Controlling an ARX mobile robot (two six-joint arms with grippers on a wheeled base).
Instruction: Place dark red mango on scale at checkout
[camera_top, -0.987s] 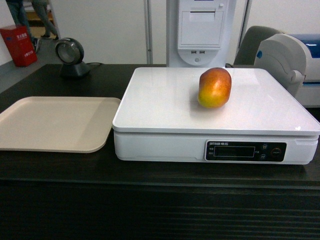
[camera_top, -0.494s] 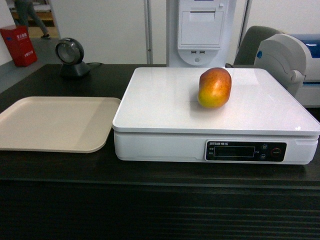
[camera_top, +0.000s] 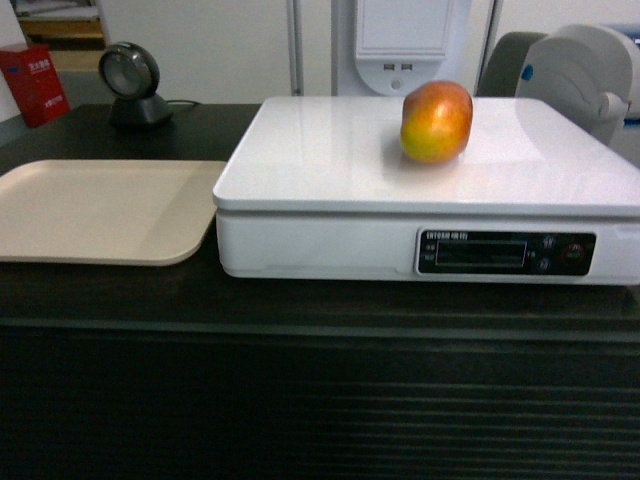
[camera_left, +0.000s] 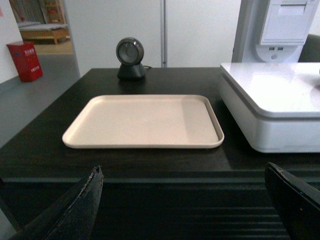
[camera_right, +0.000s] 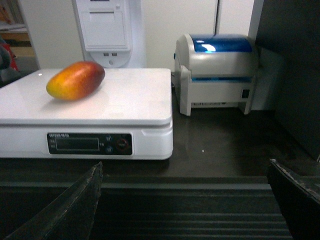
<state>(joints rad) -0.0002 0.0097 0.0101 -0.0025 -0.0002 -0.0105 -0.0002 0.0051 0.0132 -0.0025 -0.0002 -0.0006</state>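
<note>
At the bottom of the head view runs the horizontally ribbed dark front panel of the black wood-grain checkout counter (camera_top: 300, 420). On its top, right of centre, stands the large flat white square-topped scale (camera_top: 420, 170), with a dark display strip and round buttons on its front face. Left of the scale, its rim just beside the scale's base, lies a flat beige rectangular tray (camera_top: 100, 210).

Toward the upper right of the frame, on the back half of the scale's platform, rests the dark red mango (camera_top: 436, 121): oval, smooth-skinned, deep red across its top and shading to orange-yellow lower down. From the right wrist camera it lies on its side in the upper left, red end to the right, yellow end to the left.

Neither gripper shows in the head view. In the left wrist view the left gripper (camera_left: 195, 202) has its dark fingers spread wide at the bottom corners, holding nothing. The right gripper (camera_right: 192, 202) is likewise spread wide and empty.

Farther back, a round black desk scanner (camera_top: 130, 80) sits at upper left, and a grey label printer with a blue lid (camera_right: 217, 70) stands right of the scale.
</note>
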